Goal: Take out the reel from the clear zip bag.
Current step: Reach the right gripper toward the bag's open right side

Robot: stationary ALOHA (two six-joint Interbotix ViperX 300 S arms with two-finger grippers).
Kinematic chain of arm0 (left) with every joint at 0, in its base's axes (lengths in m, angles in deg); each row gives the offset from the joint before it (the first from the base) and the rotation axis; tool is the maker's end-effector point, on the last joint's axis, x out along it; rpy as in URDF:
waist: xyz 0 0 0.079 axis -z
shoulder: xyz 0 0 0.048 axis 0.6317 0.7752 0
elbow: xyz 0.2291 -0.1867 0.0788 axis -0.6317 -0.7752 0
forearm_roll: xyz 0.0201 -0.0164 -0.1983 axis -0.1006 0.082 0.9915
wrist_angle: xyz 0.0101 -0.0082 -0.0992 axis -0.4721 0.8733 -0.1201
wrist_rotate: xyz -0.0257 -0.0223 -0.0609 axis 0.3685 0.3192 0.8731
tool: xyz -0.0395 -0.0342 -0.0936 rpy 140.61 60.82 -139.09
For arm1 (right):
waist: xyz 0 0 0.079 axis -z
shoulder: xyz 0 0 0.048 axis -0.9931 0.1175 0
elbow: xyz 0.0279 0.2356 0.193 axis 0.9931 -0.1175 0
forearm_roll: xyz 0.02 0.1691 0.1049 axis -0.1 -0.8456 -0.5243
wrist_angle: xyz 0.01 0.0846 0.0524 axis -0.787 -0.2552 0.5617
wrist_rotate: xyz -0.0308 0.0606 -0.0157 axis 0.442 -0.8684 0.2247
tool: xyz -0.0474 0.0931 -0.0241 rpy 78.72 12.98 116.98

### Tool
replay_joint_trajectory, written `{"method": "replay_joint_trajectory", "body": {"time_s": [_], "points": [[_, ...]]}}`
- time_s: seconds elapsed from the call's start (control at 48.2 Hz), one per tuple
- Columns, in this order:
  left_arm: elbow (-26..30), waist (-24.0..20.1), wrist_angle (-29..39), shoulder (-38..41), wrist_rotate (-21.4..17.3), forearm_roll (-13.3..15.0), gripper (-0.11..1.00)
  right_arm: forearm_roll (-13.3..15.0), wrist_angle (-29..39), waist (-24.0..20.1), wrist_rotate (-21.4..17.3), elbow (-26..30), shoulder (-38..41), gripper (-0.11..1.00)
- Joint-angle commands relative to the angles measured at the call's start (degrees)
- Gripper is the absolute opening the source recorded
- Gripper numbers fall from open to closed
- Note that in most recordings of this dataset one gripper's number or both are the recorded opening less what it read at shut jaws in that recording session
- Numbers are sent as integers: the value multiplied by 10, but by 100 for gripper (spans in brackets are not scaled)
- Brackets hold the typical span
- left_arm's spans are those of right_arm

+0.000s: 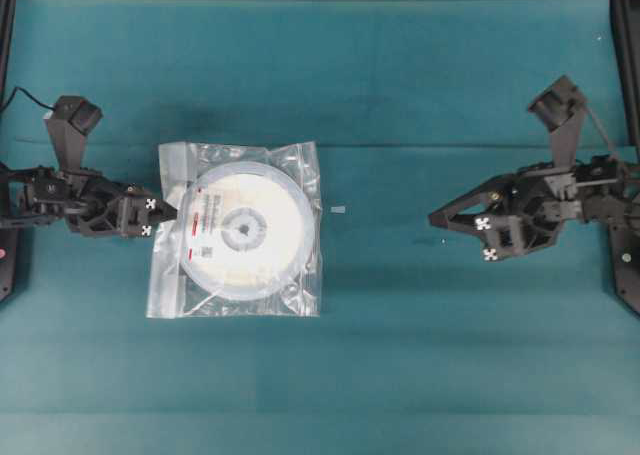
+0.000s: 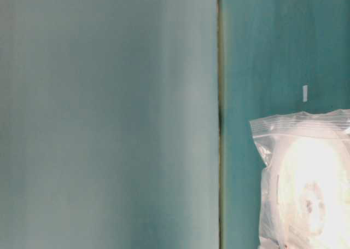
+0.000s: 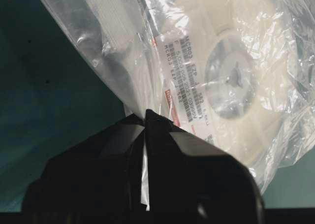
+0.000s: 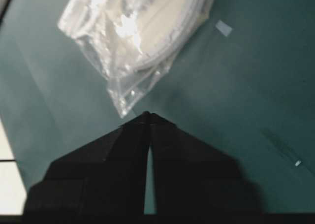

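The left gripper (image 3: 145,116) is pinched on the zip edge of the clear zip bag (image 1: 172,275), the reel (image 1: 243,230) lying flat inside just ahead of its tips. The right gripper (image 4: 146,114), tips nearly together and holding nothing, hangs well short of the bag's far side. That film looks thin and slippery; the stiff reel wants gripping by its rim.

Clear zip bag (image 1: 236,230): crinkled, transparent, roughly square, flat on teal tabletop, left of centre; whitish zip strip along left edge. Reel (image 1: 243,229): flat white disc, grey hub, white label with red marks; fully enclosed in bag.
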Motion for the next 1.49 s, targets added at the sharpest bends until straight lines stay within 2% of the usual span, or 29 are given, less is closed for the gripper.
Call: {"method": "replay_joint_trajectory", "body": {"time_s": [0.0, 0.187, 0.228, 0.27, 0.477, 0.726, 1.474], "points": [[9, -1, 1, -6, -2, -1, 3, -2, -3, -3, -7, 25, 34, 24], [10, -1, 4, -6, -2, -1, 3, -3, -4, -1, -6, 77, 131, 76], [10, -1, 4, -6, -2, -1, 3, -3, -4, 0, -5, 90, 152, 85], [10, -1, 4, -6, -2, -1, 3, -2, -4, 1, -5, 102, 171, 89], [12, -1, 4, -7, -2, -1, 0, -3, -3, 11, -5, 154, 250, 78], [14, -1, 4, -7, -1, -1, 0, -3, 1, 15, -6, 185, 300, 78], [11, -1, 16, -18, -1, -1, 0, 0, 16, 33, -4, 261, 372, 75]]}}
